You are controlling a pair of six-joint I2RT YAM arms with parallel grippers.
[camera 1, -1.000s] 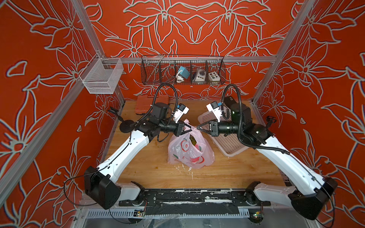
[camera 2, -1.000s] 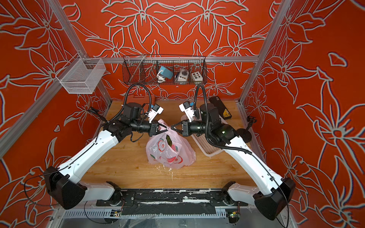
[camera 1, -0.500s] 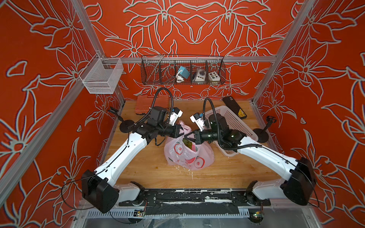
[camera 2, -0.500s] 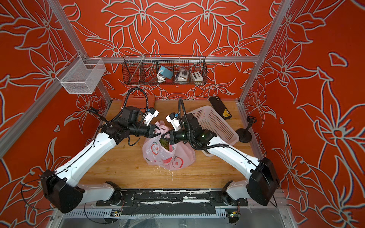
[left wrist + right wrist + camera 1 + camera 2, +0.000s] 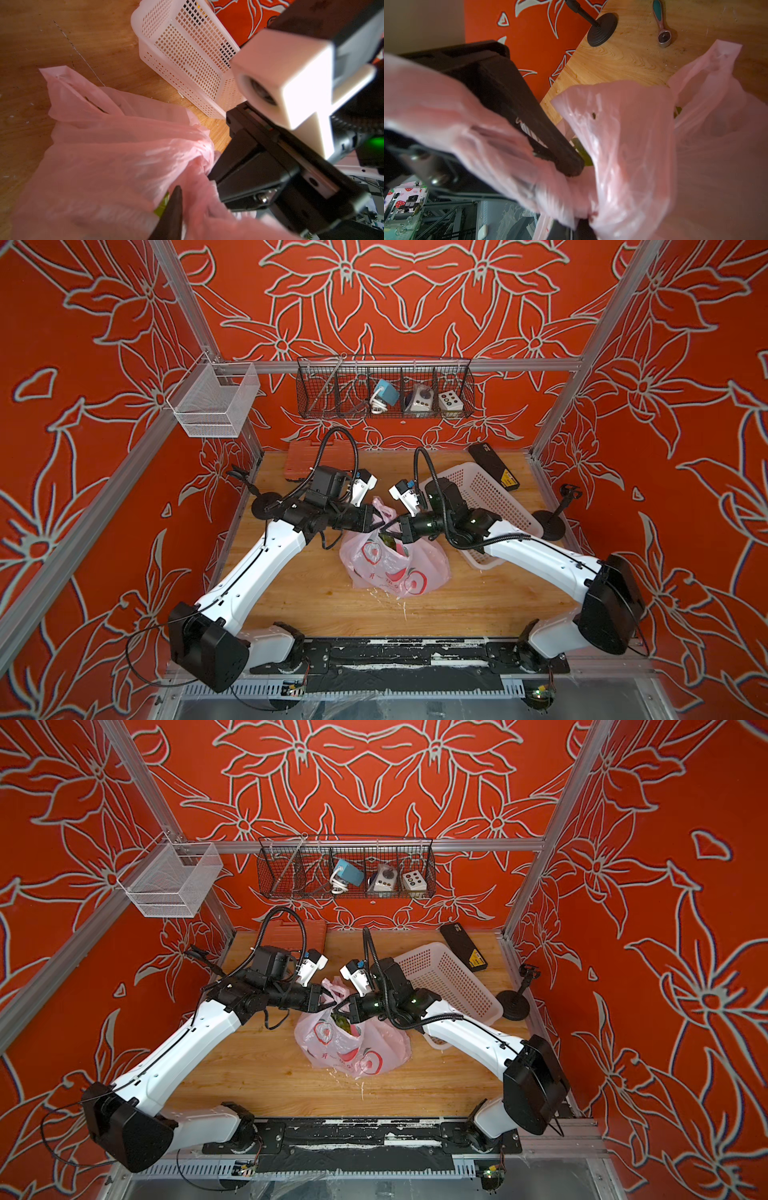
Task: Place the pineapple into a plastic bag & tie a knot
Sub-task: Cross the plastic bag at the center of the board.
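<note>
Looking down in both top views, we find the plastic bag [image 5: 395, 568] [image 5: 351, 1048] sitting near the middle of the wooden counter [image 5: 311, 597], its face with the red prints turned up. Green leaves [image 5: 386, 537] show in its open mouth. One loop handle [image 5: 384, 506] stands up behind the point where the two arms meet.

The left pincer [image 5: 376, 524] and the right pincer [image 5: 392, 531] come together tip to tip just above the bag's mouth. In the left wrist view the right pincer [image 5: 212, 166] is pressed together on a bunched twist of the pink plastic. Of the left pincer that view gives us only one dark finger [image 5: 174, 207] with plastic folded around it. In the right wrist view the left pincer's black tip [image 5: 571, 168] pokes into the film, which drapes over its body. We cannot tell whether it is spread or pinching.

A white perforated basket [image 5: 482, 493] lies tilted just beside the bag, partly under the right arm. Behind it, by the back wall, is a black box [image 5: 494, 466], and beside it a black round-footed stand [image 5: 550, 526]. A ratchet tool [image 5: 662, 35] lies on the counter near another such stand [image 5: 602, 29].
</note>
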